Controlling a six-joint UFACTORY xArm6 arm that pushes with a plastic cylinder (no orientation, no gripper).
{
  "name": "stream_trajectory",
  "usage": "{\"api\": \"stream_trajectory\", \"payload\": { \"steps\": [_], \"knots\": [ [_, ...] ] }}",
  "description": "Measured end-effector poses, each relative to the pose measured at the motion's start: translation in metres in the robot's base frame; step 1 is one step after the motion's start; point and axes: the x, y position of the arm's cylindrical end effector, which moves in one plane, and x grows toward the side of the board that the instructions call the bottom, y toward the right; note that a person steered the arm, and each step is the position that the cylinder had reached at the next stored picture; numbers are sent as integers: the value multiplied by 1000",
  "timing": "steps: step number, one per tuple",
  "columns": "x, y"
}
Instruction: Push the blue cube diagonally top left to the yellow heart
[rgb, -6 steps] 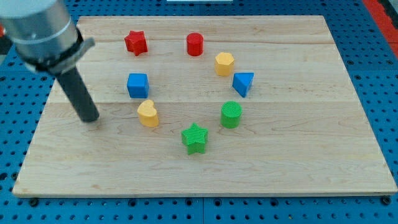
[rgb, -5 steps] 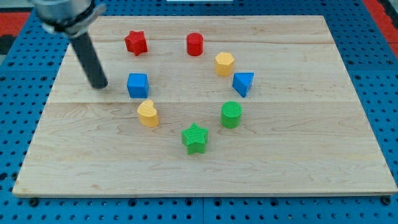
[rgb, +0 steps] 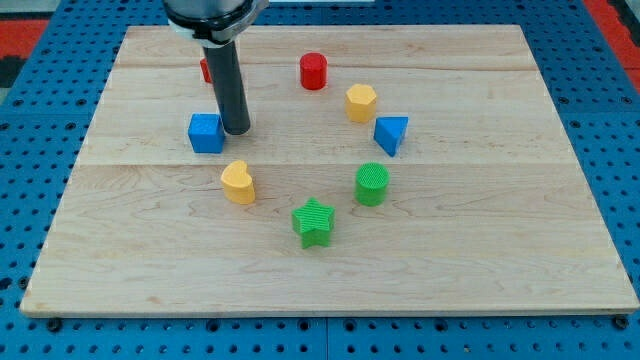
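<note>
The blue cube (rgb: 205, 132) sits on the wooden board (rgb: 480, 250) at the left of the block ring. My tip (rgb: 237, 129) stands right against the cube's right side. The yellow heart (rgb: 238, 182) lies below and to the right of the cube, a short gap away. The rod hides most of the red star (rgb: 204, 68) at the view's top.
A red cylinder (rgb: 314, 71) is at the top. A yellow hexagonal block (rgb: 361, 102) and a blue triangular block (rgb: 391, 134) are at the right. A green cylinder (rgb: 372, 184) and a green star (rgb: 314, 222) are lower down.
My tip swept from the board's left up and over to the cube's right side. The blue cube has shifted a little to the left. The other blocks have not moved.
</note>
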Motion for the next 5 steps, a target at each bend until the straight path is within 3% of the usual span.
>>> {"api": "stream_trajectory", "payload": {
  "steps": [1, 2, 4, 5],
  "knots": [
    [-16, 14],
    [-15, -18],
    [12, -25],
    [-42, -11]
  ]
}}
